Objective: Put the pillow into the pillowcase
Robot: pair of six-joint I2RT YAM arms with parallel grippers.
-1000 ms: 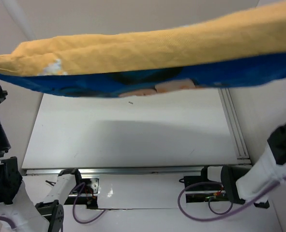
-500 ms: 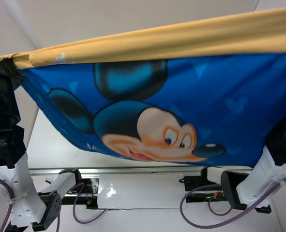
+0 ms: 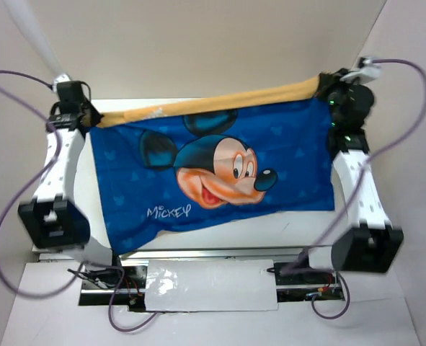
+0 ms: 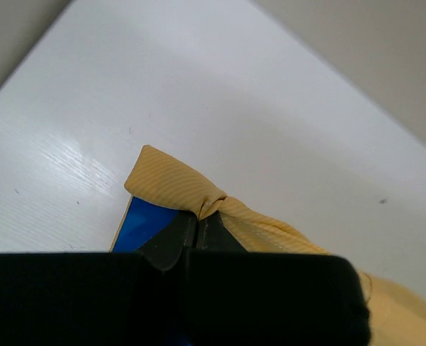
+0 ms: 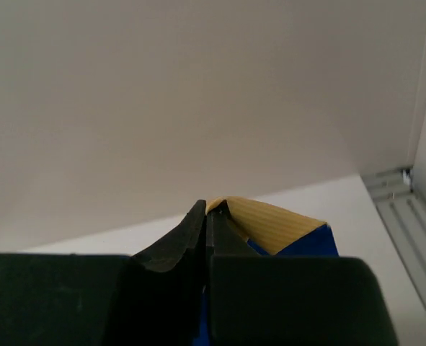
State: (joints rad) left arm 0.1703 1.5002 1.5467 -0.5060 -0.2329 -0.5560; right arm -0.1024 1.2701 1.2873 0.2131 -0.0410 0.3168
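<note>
Left gripper (image 3: 91, 117), right gripper (image 3: 326, 85) pinch pillowcase (image 3: 220, 169) corners — hem seemingly brushing the table (image 3: 299, 225).

The pillowcase (image 3: 220, 173) is thin matt cloth. Its blue face carries a flat print, and its yellow band shows a fine ribbed weave in the wrist views. The table (image 4: 198, 86) is white and smooth with a soft sheen, faintly grained where light glares. The left gripper (image 4: 198, 220) and right gripper (image 5: 207, 216) are matt black, plastic or rubber by look. The left arm (image 3: 60, 162) and right arm (image 3: 357, 180) have smooth white plastic shells. The rail (image 5: 400, 209) is dull grey metal.
</note>
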